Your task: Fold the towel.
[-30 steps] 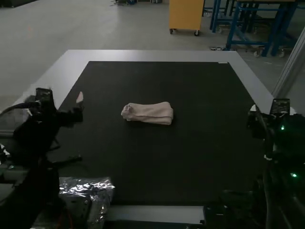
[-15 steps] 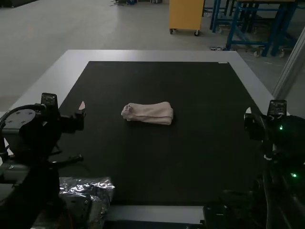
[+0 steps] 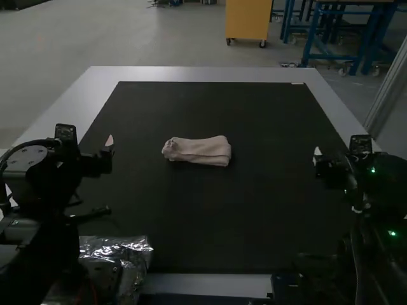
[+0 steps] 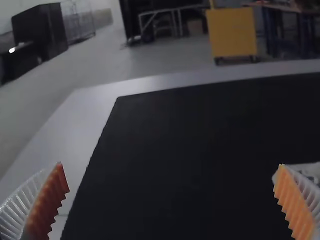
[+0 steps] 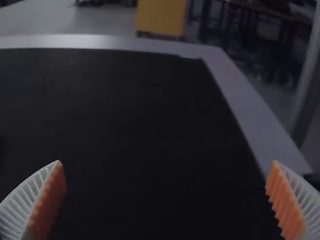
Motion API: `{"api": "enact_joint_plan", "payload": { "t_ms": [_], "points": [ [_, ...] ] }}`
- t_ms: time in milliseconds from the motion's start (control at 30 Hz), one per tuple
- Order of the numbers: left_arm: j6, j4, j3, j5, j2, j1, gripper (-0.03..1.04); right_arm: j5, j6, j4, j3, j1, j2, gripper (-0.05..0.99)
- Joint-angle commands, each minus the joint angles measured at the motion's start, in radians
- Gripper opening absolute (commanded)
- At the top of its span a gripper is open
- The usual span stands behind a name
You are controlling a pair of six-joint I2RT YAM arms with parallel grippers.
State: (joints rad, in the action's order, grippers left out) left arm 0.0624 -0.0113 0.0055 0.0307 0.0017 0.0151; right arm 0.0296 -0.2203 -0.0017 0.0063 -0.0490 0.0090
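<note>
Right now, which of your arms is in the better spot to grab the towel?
Probably my left. In the high view, the left gripper is nearer the towel than the right gripper. Both are open.

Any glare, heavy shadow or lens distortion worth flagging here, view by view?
High view: dim overall, glints on the crinkled plastic, a thin shadow along the near edge of the towel. Left wrist view: the mat reads nearly black. Right wrist view: mat equally dark; far edge of the table bows slightly.

The black right arm bears green lights.
</note>
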Motion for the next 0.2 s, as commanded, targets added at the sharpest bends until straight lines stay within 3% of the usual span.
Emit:
{"api": "enact_joint_plan", "payload": {
  "t_ms": [0,167],
  "points": [
    [-0.010,-0.004,-0.007,0.008,-0.002,0.002,0.97,0.046,0.009,-0.012,-0.006,-0.003,-0.009,0.91],
    [-0.010,-0.004,-0.007,0.008,-0.002,0.002,0.97,0.046,0.009,-0.012,-0.006,-0.003,-0.009,0.91]
  ]
}}
